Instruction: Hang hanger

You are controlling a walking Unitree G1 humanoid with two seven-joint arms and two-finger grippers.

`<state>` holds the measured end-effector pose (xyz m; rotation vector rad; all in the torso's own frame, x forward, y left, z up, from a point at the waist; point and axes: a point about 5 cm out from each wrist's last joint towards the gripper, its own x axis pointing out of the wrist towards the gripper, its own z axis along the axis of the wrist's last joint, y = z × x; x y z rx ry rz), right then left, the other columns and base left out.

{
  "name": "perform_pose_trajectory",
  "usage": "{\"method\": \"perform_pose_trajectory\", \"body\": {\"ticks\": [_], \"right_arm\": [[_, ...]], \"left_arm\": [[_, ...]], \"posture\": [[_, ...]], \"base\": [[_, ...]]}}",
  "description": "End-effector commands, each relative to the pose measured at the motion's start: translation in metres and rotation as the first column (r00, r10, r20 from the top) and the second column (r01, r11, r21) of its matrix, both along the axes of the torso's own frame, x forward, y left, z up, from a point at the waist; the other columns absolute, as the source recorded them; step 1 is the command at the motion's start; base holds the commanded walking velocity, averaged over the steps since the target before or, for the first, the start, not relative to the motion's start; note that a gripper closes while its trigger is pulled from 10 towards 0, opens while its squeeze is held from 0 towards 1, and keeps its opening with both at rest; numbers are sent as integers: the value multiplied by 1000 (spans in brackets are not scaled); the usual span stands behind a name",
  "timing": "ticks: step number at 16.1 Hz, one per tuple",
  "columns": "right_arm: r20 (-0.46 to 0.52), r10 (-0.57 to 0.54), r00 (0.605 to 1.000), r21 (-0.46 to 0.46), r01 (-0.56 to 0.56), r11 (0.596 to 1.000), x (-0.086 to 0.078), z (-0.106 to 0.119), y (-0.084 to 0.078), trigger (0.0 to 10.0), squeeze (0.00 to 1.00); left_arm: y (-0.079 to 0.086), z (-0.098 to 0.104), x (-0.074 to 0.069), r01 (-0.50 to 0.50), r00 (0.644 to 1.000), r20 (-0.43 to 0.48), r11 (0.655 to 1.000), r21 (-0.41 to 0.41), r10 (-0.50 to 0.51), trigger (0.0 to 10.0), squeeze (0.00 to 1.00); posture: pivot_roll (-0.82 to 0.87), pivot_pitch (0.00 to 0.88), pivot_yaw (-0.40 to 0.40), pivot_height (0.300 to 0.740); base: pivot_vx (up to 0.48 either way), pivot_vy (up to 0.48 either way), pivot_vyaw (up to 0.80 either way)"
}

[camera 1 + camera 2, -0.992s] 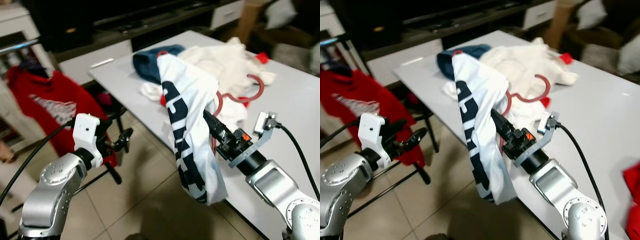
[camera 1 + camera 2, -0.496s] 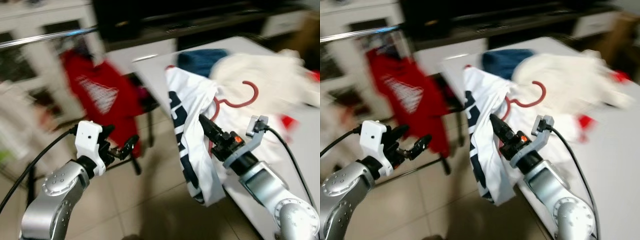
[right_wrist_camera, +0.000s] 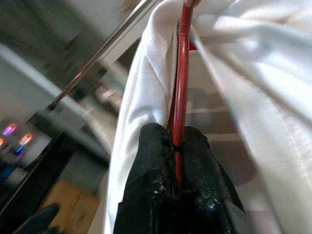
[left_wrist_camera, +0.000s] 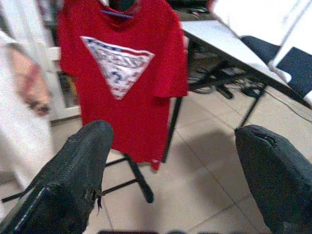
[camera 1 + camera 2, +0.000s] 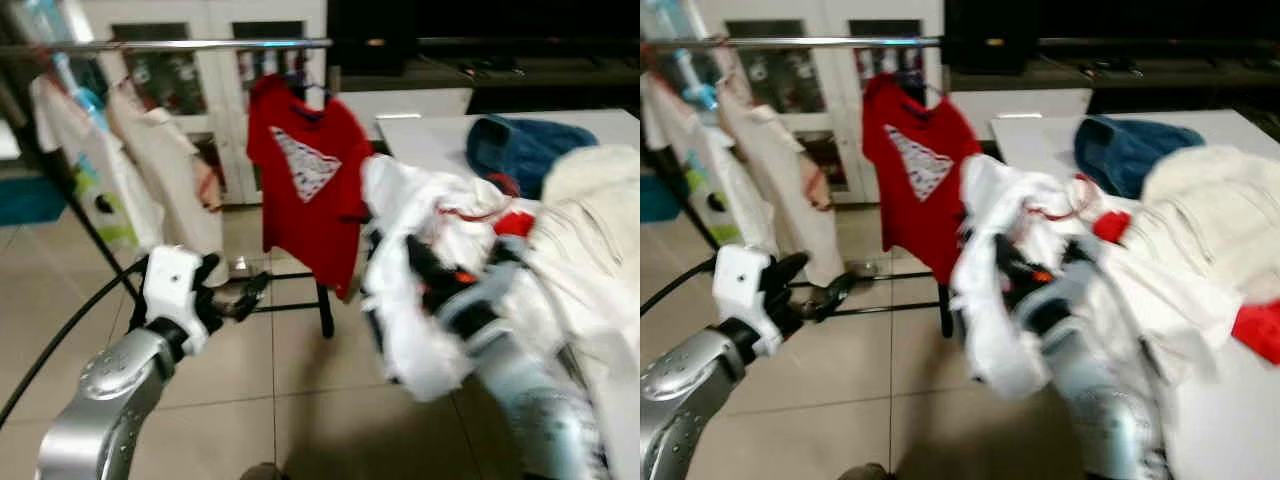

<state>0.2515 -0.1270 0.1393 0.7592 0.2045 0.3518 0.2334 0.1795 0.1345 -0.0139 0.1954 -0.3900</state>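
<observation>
Right gripper (image 3: 178,163): black fingers pinched tight on the thin red plastic hanger (image 3: 181,87), which carries a white garment (image 5: 410,260), held raised near the silver clothes rail (image 5: 190,44). Left gripper (image 4: 173,161): fingers spread wide, holding nothing, facing a hanging red T-shirt (image 4: 122,68).

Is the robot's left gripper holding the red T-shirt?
No, the left gripper is open and holds nothing, while the red T-shirt hangs apart from it on the rack beyond.
</observation>
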Motion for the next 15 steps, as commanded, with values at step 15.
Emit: {"method": "perform_pose_trajectory", "body": {"ticks": [15], "right_arm": [[52,-41,998,-468,61,882,12,-14,-9,10000,0]], "left_arm": [[0,7,9,-1,1000,25,1000,11,1,10000,455]], "posture": [[-4,0,7,740]], "base": [[0,252,210]]}}
